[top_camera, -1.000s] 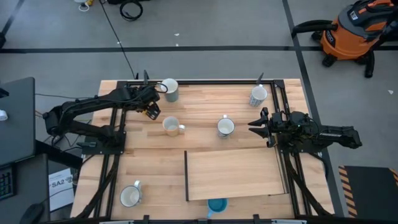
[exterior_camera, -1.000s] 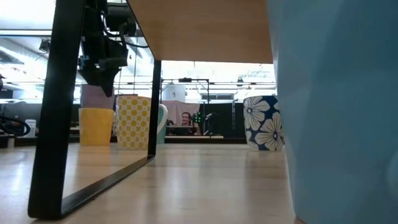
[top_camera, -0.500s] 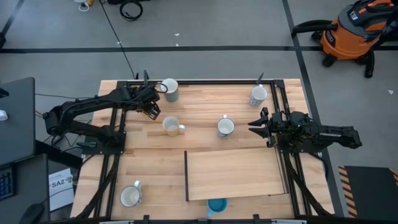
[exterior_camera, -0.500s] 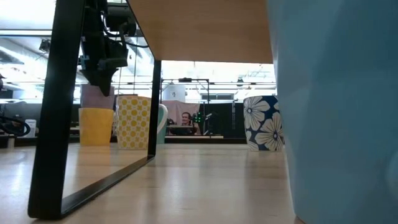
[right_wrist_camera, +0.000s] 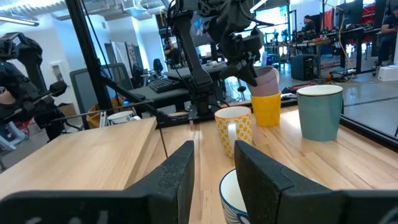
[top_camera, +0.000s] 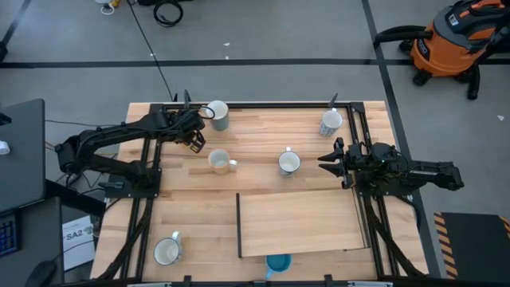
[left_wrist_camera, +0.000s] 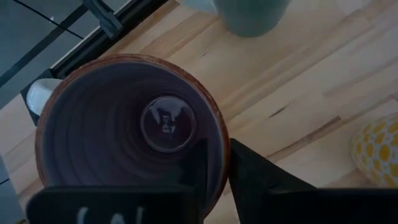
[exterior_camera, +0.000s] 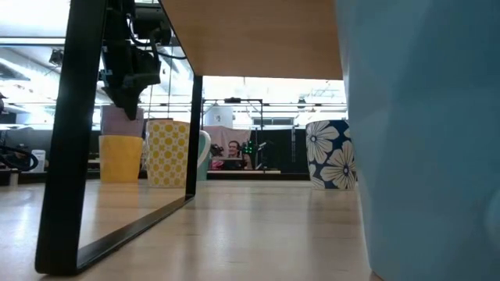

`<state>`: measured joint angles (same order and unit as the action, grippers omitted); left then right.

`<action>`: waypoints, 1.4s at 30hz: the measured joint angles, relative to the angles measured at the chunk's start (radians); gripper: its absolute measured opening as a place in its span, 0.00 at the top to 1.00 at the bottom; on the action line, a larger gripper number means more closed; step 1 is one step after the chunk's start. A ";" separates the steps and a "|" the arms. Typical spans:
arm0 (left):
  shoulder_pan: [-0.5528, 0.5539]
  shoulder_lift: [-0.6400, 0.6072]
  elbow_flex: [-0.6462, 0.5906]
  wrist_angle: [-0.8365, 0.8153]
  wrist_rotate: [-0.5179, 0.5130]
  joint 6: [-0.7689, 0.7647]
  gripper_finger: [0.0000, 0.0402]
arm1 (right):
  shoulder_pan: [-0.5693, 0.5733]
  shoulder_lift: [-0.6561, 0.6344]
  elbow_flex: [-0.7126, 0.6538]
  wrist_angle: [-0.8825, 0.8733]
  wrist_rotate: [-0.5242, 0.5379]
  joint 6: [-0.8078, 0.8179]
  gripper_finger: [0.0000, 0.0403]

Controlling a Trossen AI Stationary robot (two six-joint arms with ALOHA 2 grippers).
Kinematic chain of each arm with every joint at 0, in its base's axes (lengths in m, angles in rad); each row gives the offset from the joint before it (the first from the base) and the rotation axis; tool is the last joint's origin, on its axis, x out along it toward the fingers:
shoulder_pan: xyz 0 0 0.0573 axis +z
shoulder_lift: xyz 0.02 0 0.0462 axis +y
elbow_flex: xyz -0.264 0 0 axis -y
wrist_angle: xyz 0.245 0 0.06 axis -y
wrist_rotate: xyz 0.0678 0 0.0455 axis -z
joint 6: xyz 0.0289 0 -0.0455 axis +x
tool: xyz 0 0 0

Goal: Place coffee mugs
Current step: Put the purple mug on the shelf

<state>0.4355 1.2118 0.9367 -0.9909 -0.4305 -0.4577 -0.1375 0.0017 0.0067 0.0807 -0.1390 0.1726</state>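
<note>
A purple mug is at the table's far left, right above an orange mug. My left gripper reaches down from the left and is shut on the purple mug's rim. A grey-green mug stands just behind it, and a yellow-dotted mug stands nearer the middle. My right gripper waits open and level at the table's right side. A flowered mug stands ahead of it, apart from its fingers. My left gripper pinches the purple mug's wall at the rim, one finger inside the mug and one outside. The fingers come slanting down from above. The mug sits slightly tilted, its bottom at the orange mug's mouth; whether it rests there I cannot tell.
A raised wooden board on a black frame covers the near middle. There is a second flowered mug at the far right, a white mug at the near left and a blue mug at the near edge. Black rails run along both sides.
My left gripper has stayed where it was, and its fingers have shut on the purple mug's rim. The mugs have not moved.
</note>
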 joint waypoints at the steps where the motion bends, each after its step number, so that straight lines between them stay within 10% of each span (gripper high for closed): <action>1: 0.000 0.000 0.000 0.002 -0.001 0.001 0.86 | 0.000 0.000 0.000 0.000 0.000 0.000 0.70; 25: -0.001 -0.001 0.235 -0.141 0.016 0.000 0.93 | 0.000 0.000 0.000 0.000 0.000 0.000 0.70; 42: -0.115 -0.002 0.595 -0.136 0.405 -0.158 0.93 | 0.000 0.000 0.000 0.000 0.000 0.000 0.70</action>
<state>0.3202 1.2102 1.5314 -1.1273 -0.0258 -0.6162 -0.1377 0.0018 0.0063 0.0805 -0.1394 0.1726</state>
